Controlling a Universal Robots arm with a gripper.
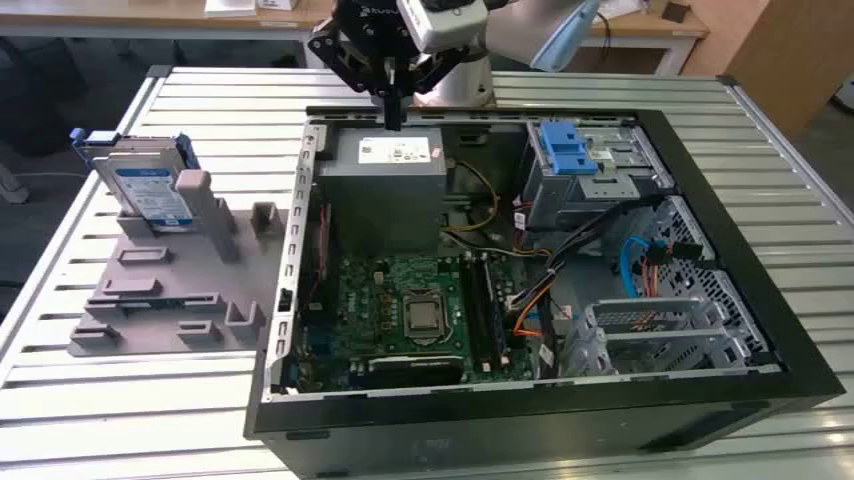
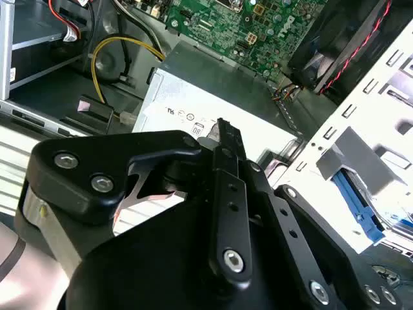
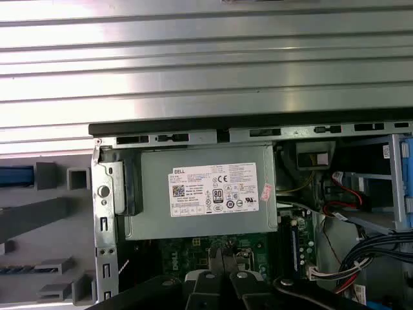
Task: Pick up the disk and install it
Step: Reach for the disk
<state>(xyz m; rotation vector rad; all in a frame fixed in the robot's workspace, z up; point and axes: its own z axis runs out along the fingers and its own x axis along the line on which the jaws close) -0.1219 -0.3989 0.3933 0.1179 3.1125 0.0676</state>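
The disk (image 1: 144, 188), silver-grey with a white-and-blue label and blue rails, stands on edge in a grey plastic fixture (image 1: 174, 290) at the exterior view's left, outside the computer case (image 1: 534, 420). My gripper (image 1: 395, 112) hangs over the far wall of the open case, above the grey power supply box (image 1: 387, 165), well apart from the disk. Its fingers are pressed together with nothing between them, as both wrist views show: the gripper (image 2: 222, 128) points at the power supply (image 2: 213, 97). A blue strip of the disk (image 3: 16, 175) shows beside the fixture.
Inside the case lie the green motherboard (image 1: 407, 300), a metal drive cage with a bright blue latch (image 1: 567, 150), a lower cage (image 1: 654, 335) and loose cables (image 1: 641, 260). The case and fixture rest on a slatted metal table (image 1: 134, 400). A wooden desk stands behind.
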